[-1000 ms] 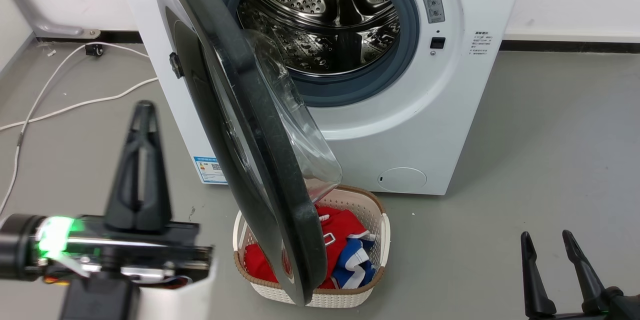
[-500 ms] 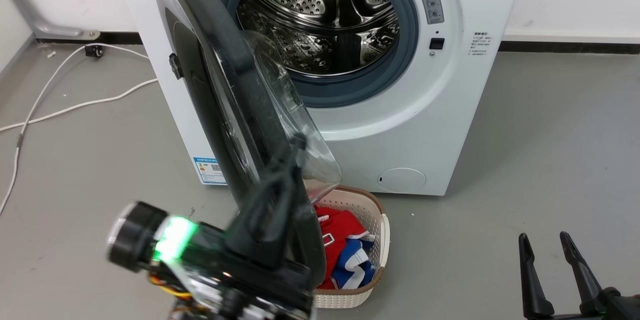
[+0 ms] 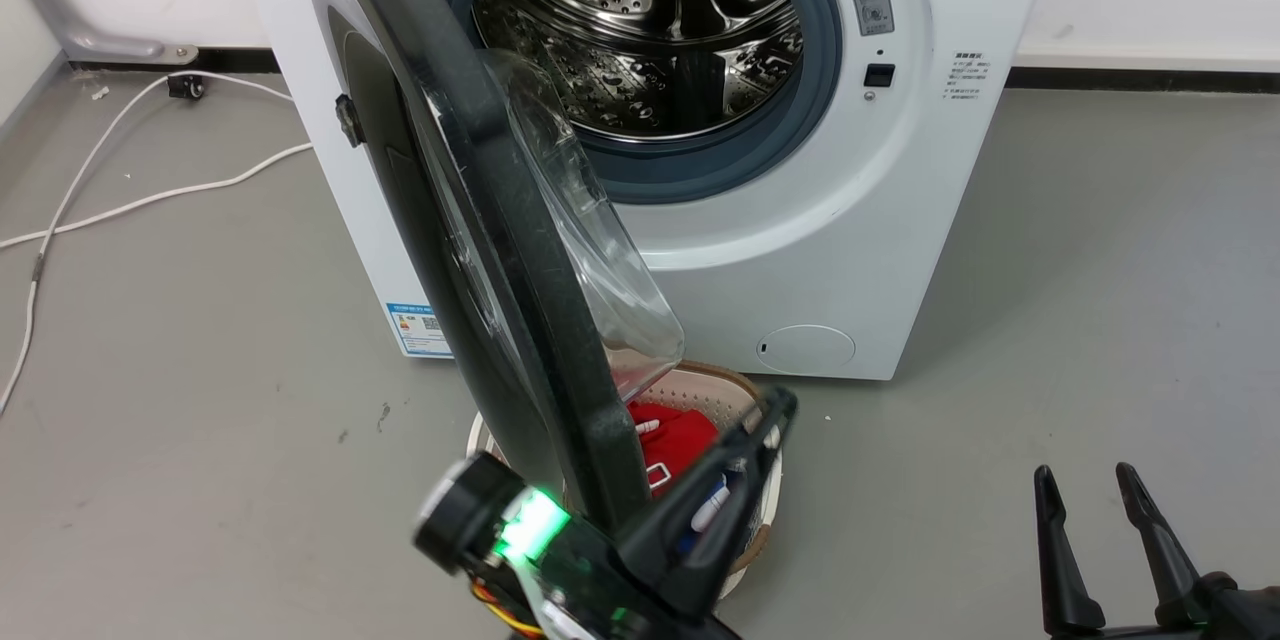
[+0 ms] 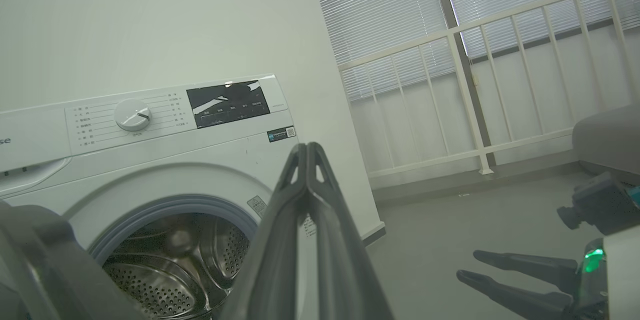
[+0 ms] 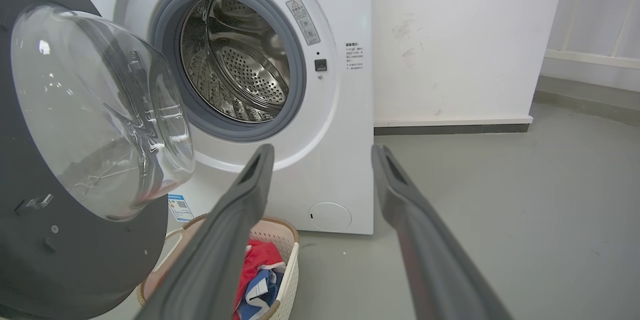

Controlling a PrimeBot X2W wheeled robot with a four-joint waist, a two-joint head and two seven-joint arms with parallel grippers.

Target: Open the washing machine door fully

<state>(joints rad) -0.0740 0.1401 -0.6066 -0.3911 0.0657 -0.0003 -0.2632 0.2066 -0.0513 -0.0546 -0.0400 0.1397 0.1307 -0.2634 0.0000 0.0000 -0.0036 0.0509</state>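
Under washing machine door [image 3: 520, 250], laundry basket [image 3: 700, 382], left gripper [image 3: 781, 410] nearby

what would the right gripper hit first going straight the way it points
Likely the white front of the washing machine, just below the drum opening; the path there from the right gripper looks free, though depth is unclear.

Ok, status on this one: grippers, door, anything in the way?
Left gripper shut, empty, low on the inner side of the washing machine door. Right gripper open, well clear. Door half out, not fully open. Laundry basket beneath its lower edge.
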